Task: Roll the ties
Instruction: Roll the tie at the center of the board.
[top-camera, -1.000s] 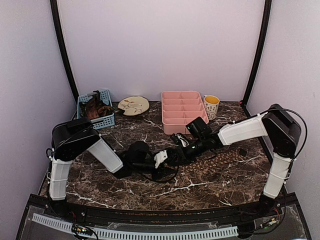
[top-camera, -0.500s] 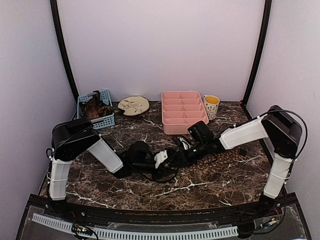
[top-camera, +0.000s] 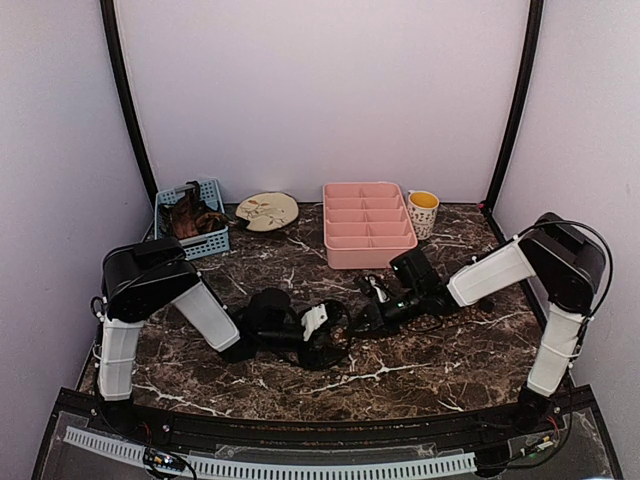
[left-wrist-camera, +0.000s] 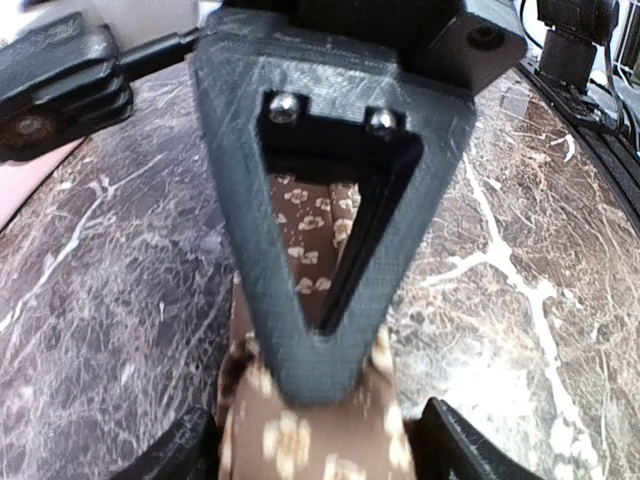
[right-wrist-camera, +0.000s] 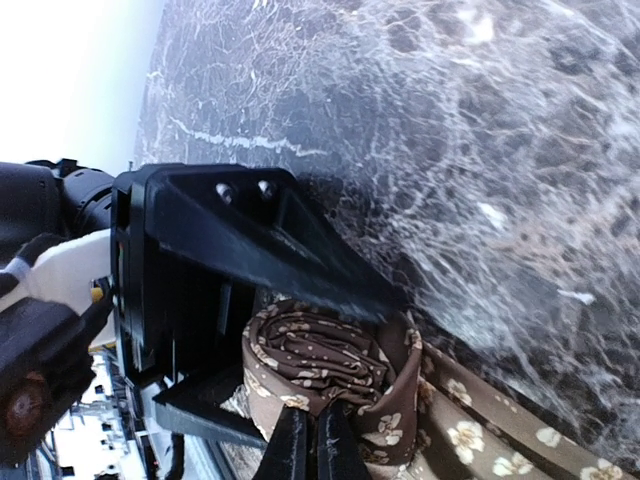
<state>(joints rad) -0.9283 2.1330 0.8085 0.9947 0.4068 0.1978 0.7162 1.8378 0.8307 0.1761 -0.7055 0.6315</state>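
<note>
tie (right-wrist-camera: 320, 362) partly rolled (loose tail runs off frame), lying mid-way across the marble table (top-camera: 440, 360) between both grippers. left gripper (left-wrist-camera: 315, 438) spread wide around the roll. right gripper (right-wrist-camera: 308, 432) pressed together, tips at the roll.

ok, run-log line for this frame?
left end effector: open, straddling tie | right end effector: shut on tie's rolled end | tie: partly rolled, tail unrolled
</note>
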